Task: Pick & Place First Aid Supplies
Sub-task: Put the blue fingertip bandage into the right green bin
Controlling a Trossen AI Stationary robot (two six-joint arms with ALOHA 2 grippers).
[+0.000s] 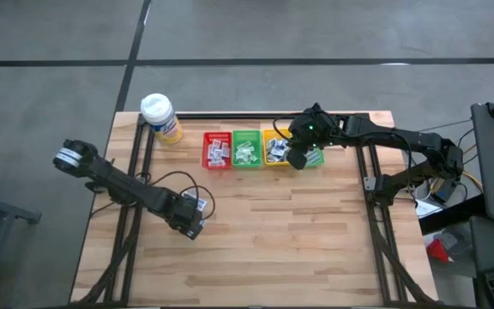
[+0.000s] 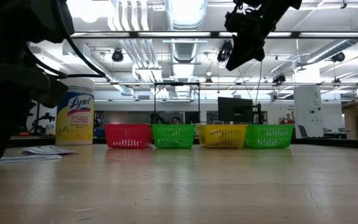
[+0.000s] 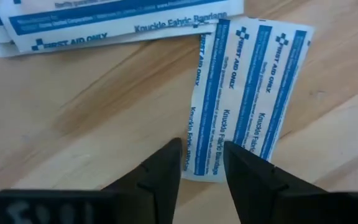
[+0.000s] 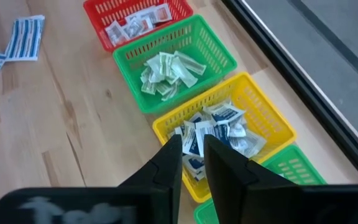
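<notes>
Left tool (image 3: 202, 163) parted, empty, over a blue-striped bandage packet (image 3: 247, 93) — right tool (image 4: 193, 155) narrowly parted above the yellow bin (image 4: 272, 118)

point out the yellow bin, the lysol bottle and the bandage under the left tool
yellow bin (image 4: 272, 121), right wrist view, its rim
lysol bottle (image 2: 75, 118), low view, its label
bandage (image 3: 247, 93), left wrist view, wrapper's middle

The surface (image 1: 273, 232) is light wood with pale brown grain. On it stand four small baskets: one red (image 1: 217, 149), one green (image 1: 247, 148), one yellow (image 4: 263, 112), and one more green (image 2: 269, 135). The bandage wrapper (image 3: 244, 93) is white with blue stripes and blue letters. The packets (image 4: 169, 71) in the green basket are pale green, and those in the yellow one are white with dark blue print. The bottle (image 1: 161, 118) is yellow with a white cap. Both claws, left (image 3: 201, 171) and right (image 4: 191, 162), are black.
</notes>
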